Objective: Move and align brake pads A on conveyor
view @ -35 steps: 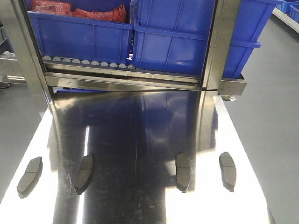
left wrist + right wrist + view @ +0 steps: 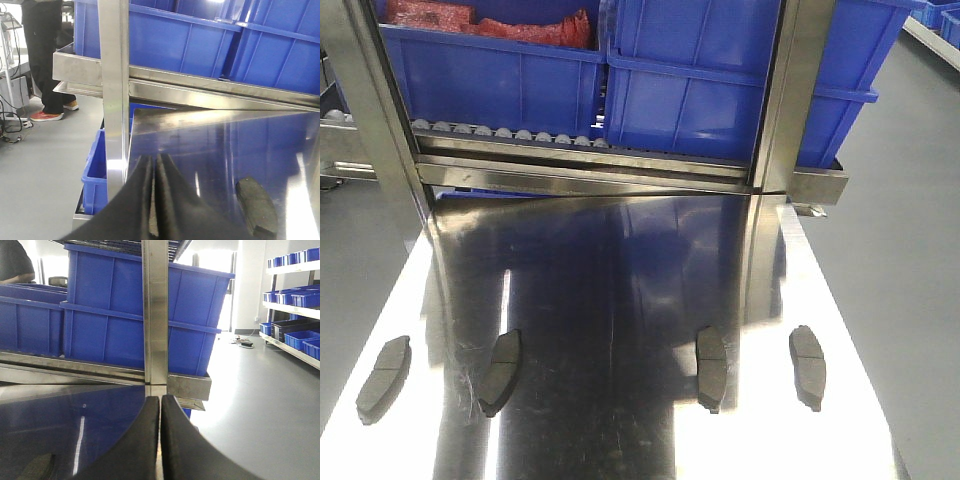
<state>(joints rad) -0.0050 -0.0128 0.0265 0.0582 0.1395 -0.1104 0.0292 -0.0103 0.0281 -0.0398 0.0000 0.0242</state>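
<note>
Several dark grey brake pads lie in a row across the near part of a shiny steel tabletop (image 2: 620, 260): one at the far left (image 2: 384, 378), one left of centre (image 2: 501, 372), one right of centre (image 2: 711, 368) and one at the far right (image 2: 808, 366). The tabletop is the conveyor. Neither gripper shows in the front view. In the left wrist view my left gripper (image 2: 154, 159) is shut with nothing in it, and a pad (image 2: 256, 205) lies to its right. My right gripper (image 2: 160, 397) is shut and empty over the table's right edge.
Blue plastic bins (image 2: 720, 70) sit on a roller rack behind the table, one holding red parts (image 2: 520, 25). Steel uprights (image 2: 785, 100) stand at the table's far corners. A low blue bin (image 2: 95, 175) sits on the floor by the left upright. A person (image 2: 42, 55) stands far left.
</note>
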